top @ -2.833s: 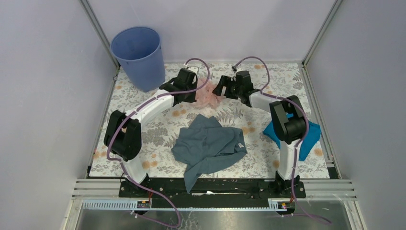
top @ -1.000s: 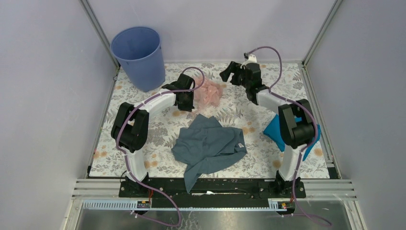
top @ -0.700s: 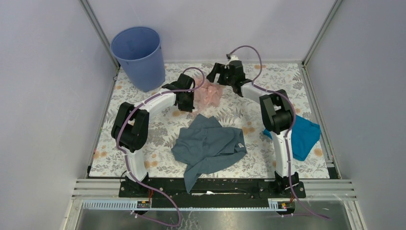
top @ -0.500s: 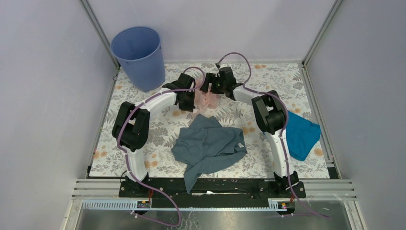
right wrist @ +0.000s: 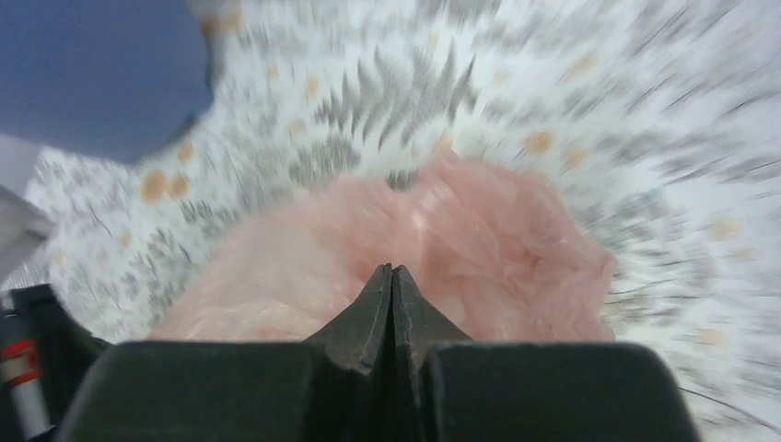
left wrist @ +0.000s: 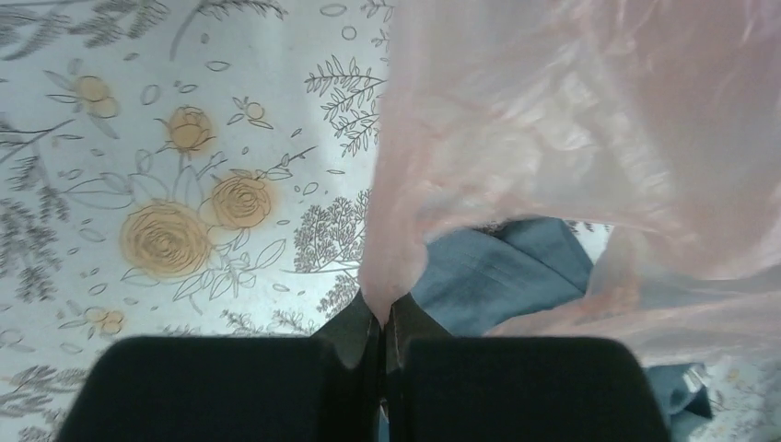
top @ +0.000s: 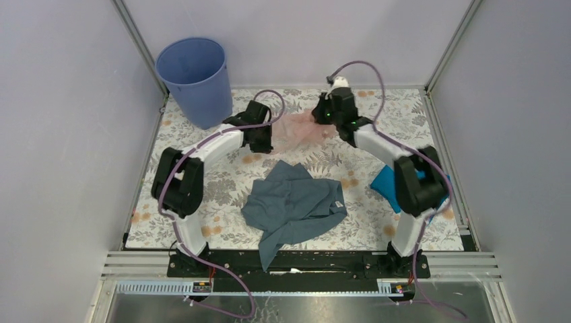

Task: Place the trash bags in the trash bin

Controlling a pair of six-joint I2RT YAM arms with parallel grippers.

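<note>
Item: thin translucent pale pink plastic bag, stretched between left tool and right tool; both tools pinched tight on it.

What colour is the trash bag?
The trash bag is translucent pale pink; left wrist view shows it best.
</note>
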